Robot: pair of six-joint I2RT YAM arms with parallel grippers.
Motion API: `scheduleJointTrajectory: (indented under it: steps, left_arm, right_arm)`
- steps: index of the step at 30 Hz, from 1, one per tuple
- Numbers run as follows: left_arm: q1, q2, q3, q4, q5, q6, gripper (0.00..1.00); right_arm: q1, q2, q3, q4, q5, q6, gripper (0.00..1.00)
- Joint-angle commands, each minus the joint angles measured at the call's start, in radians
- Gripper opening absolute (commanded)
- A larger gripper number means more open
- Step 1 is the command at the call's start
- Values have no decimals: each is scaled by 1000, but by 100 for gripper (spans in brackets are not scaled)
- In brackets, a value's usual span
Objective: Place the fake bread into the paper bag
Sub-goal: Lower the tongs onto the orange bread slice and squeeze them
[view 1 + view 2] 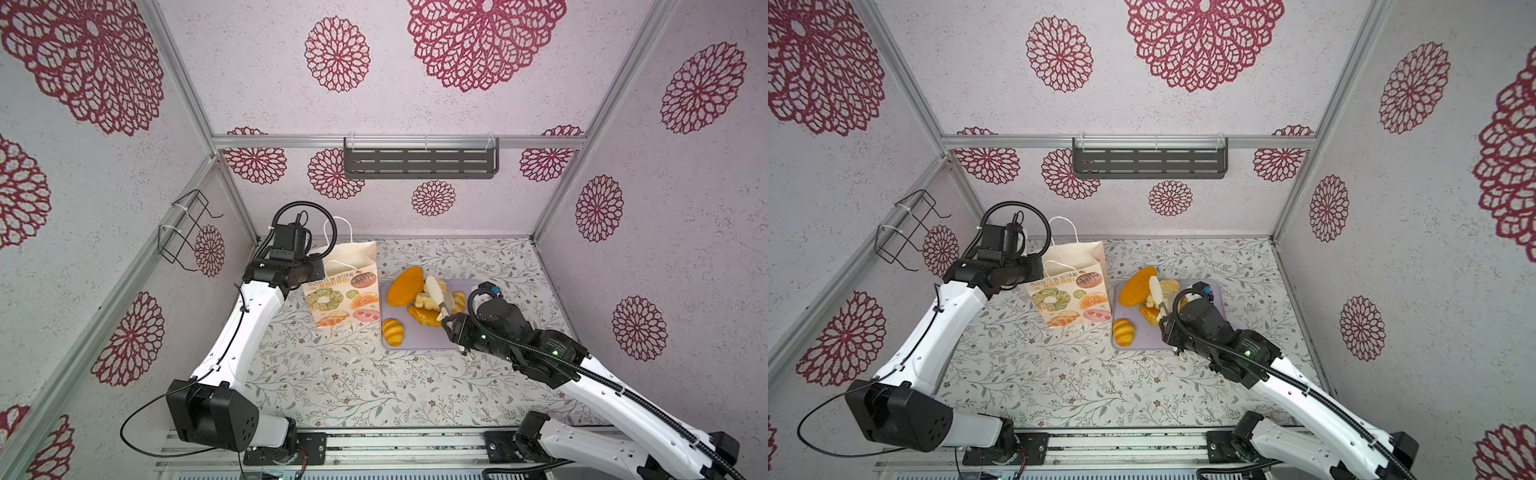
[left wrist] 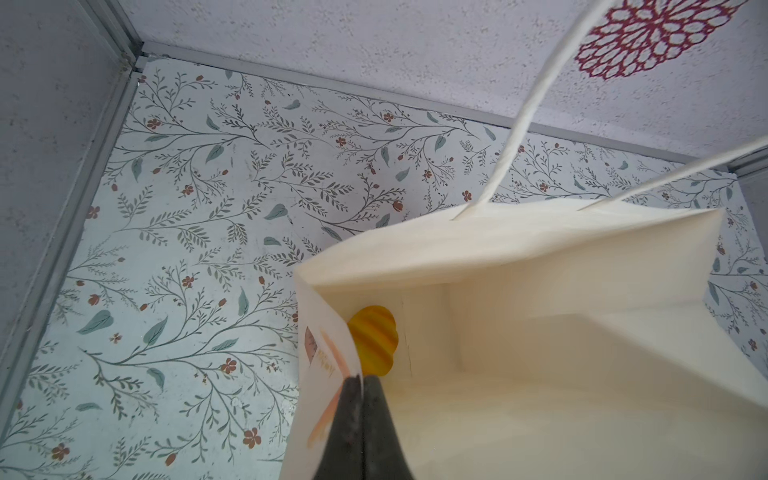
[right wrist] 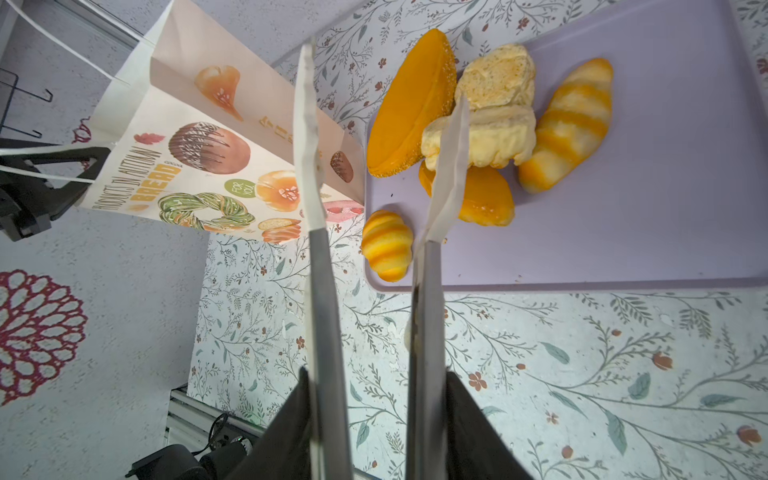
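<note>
Left pincer (image 2: 360, 386): pressed together on the paper bag (image 1: 349, 291) rim.
Right pincer (image 3: 384, 74): spread, empty, above the fake bread (image 1: 404, 286) beside the bag.
Done: one ridged yellow bun (image 2: 372, 340) lay inside the bag.
Remaining: every other piece sat on the lilac tray (image 3: 623, 232) beside the bag.
</note>
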Motion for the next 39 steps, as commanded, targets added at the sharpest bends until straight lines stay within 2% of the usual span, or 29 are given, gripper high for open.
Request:
scheduleJointTrajectory:
  steps: [1,9,15,21,39]
  left_arm:
    - [-14,-16,-12,8,-39,16,0]
    - [-15,-24,-14,12,-54,19,0]
    - [-12,-24,-7,6,-62,22,0]
    - [-12,-23,-11,6,-69,25,0]
    - [-14,-14,-11,4,-71,26,0]
  right_arm:
    - [-24,-55,-22,-33,-23,-12,46]
    - [-70,-107,-136,-27,-69,-30,48]
    - [-102,-65,-200,11,-122,-79,48]
    - [-129,2,-175,0,-139,-159,47]
    - [-172,63,-185,85,-211,-350,47]
